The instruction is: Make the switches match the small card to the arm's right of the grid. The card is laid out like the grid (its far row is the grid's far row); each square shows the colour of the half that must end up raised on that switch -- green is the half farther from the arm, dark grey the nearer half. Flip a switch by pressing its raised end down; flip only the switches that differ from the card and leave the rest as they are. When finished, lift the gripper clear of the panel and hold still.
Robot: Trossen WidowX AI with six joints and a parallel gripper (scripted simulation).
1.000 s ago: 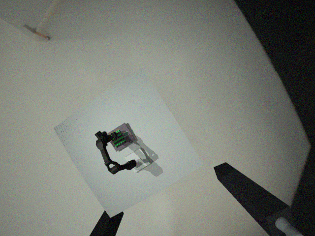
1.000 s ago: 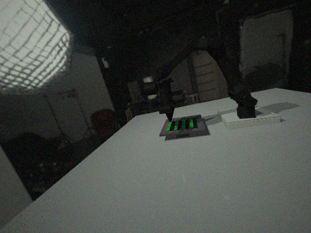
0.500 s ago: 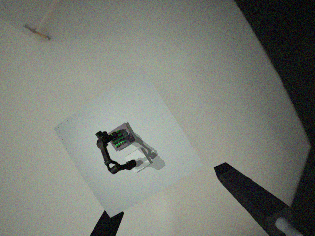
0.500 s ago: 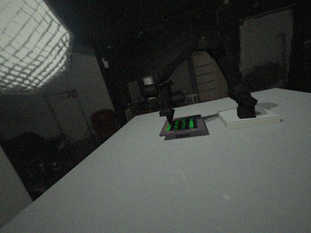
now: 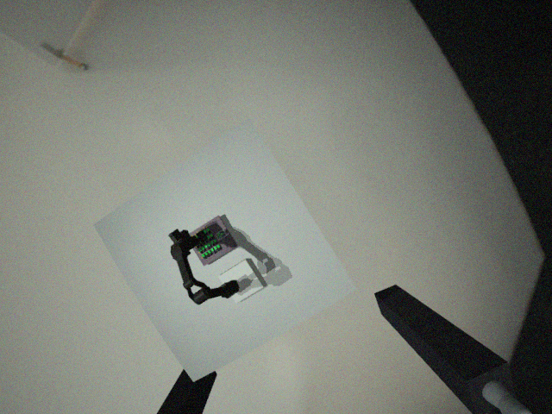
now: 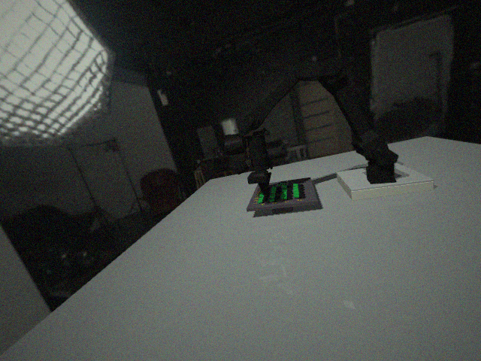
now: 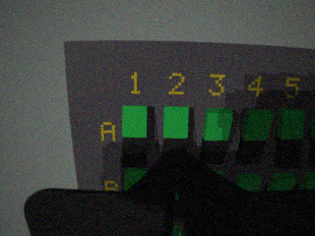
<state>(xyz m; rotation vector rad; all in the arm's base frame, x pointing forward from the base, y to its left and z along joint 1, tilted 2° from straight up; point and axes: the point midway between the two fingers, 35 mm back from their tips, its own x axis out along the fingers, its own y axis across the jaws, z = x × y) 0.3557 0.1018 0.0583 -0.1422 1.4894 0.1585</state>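
Note:
The purple-grey switch panel [image 5: 231,244] [image 6: 313,202] [image 7: 94,98] holds rows of green and dark grey switches. In the wrist view, switches A1 [image 7: 134,121], A2 [image 7: 176,122] and A3 [image 7: 213,126] show green far halves; A4 [image 7: 257,124] and A5 [image 7: 290,123] are in shadow. Which halves are raised is hard to tell. My gripper [image 7: 175,156] [image 6: 265,193] is shut and empty, its tips low over the panel at column 2, by A2's near half. Its fingers hide most of row B and everything nearer. The small card [image 5: 221,233] is shadowed and unreadable in the top view; the wrist view does not show it.
The arm's base stands on a white slab [image 5: 241,270] [image 6: 392,189] on the near side of the panel. The arm arches over from it, and its shadow falls across the panel and the pale table [image 5: 285,214] [image 6: 233,271].

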